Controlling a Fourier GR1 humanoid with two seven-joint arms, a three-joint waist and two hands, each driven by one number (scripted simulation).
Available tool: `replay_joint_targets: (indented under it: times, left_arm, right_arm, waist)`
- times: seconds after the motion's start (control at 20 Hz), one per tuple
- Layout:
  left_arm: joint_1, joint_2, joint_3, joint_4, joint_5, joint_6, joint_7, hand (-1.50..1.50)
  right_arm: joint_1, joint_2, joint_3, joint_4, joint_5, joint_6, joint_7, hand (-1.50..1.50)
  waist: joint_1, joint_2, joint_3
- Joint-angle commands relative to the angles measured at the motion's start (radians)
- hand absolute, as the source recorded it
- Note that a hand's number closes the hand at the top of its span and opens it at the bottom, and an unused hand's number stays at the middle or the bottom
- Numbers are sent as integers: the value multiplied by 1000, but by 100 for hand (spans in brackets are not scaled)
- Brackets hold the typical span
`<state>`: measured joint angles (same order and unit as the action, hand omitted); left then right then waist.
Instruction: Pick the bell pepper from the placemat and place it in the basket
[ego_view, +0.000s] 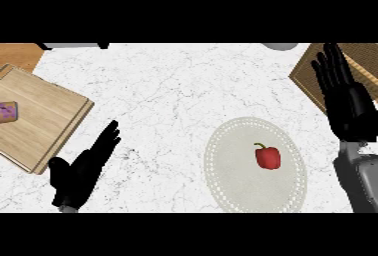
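Observation:
A red bell pepper (268, 157) with a green stem lies on the round white placemat (236, 175) at the lower right of the counter. The woven brown basket (310, 75) shows at the upper right edge, partly hidden by my right hand (348, 107). That hand is open, fingers straight and pointing up, to the right of the pepper and apart from it. My left hand (80, 172) is open at the lower left, far from the pepper, holding nothing.
A wooden cutting board (44, 115) lies at the left with a small purple-topped item (7, 112) on it. A pale round object (280, 46) peeks in at the top edge. White marble counter (170, 95) lies between board and placemat.

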<state>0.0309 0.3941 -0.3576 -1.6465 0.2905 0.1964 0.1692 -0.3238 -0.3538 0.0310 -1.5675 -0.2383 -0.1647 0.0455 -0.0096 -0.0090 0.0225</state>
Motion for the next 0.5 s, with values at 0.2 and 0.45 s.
replay_joint_targets:
  times: [0.2,0.45]
  left_arm:
    - [-142,94,181,53,4,18,19,0]
    - [-143,82,172,87,9,23,42,0]
  right_arm:
    - [-174,-68,9,59,-158,392,-191,150]
    - [-174,-203,315,-105,244,548,-407,-150]
  waist:
    - [59,28,-18]
    - [56,21,-22]
